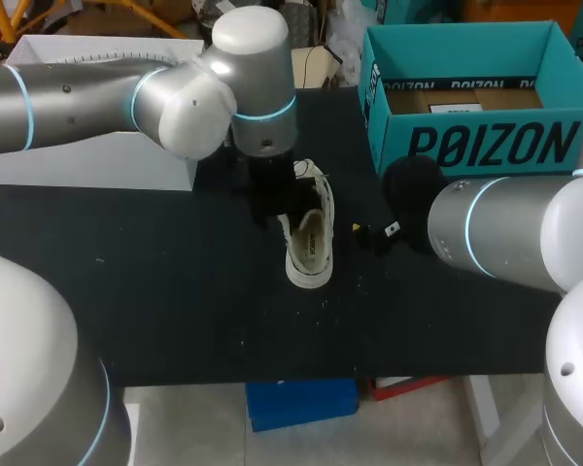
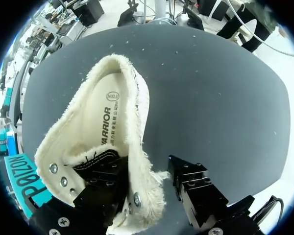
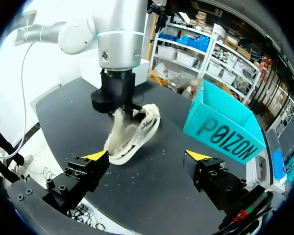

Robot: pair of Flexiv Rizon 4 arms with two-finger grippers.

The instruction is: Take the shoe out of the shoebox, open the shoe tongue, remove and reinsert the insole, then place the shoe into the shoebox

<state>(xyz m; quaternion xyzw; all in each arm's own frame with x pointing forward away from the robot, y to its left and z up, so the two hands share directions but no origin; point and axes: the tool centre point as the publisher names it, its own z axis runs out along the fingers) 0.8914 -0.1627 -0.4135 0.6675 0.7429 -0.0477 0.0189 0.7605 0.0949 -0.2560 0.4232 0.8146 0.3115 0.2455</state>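
Now, the black table [image 1: 175,291] carries the teal shoebox [image 1: 486,146] at its far right, with the cream shoe [image 1: 309,238] outside it, mid-table. My left gripper [image 2: 144,169] stands open – one finger inside the shoe, one outside. My right gripper [image 3: 147,155] hovers near the shoe, fingers spread, empty.

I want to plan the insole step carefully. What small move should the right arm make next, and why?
Probably ease the right gripper forward to the shoe opening. It is open and hangs short of the shoe, the insole lies inside, and the left gripper is at the shoe's side wall, so it may steady it.
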